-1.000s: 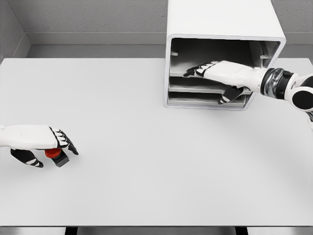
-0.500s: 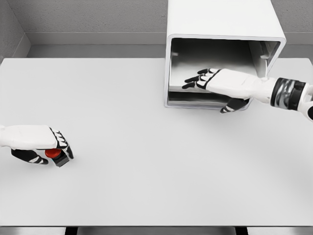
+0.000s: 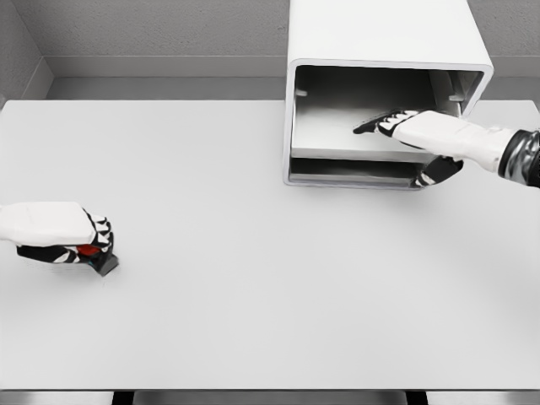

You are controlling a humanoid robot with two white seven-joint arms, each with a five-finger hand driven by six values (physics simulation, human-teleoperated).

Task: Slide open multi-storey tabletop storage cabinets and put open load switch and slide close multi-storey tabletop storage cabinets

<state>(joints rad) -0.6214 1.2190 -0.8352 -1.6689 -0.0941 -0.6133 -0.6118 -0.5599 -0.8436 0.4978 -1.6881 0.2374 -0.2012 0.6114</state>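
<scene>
Broadly, the plain white desk (image 3: 253, 295) fills most of the head view, and at its far right stands the white box-shaped storage cabinet (image 3: 384, 34) with a grey open front and a pale drawer tray (image 3: 346, 143) showing inside. Compared with a second ago, the right hand (image 3: 422, 131) has pulled back toward the right: earlier it reached deep across the cabinet's opening, and now it lies nearer the right wall, palm down over the tray. Its black-tipped fingers (image 3: 375, 125) are stretched out flat and hold nothing, while the thumb hangs below the drawer's front edge at the lower right corner. Less of the lower shelves shows than before, and the tray looks broader in the opening. At the far left edge the left hand (image 3: 55, 229) has drawn slightly leftward and its fingers (image 3: 99, 232), which earlier splayed over the part, are now curled tightly around the small black load switch with a red button (image 3: 94, 256). That switch is held in the hand, well apart from the cabinet.
</scene>
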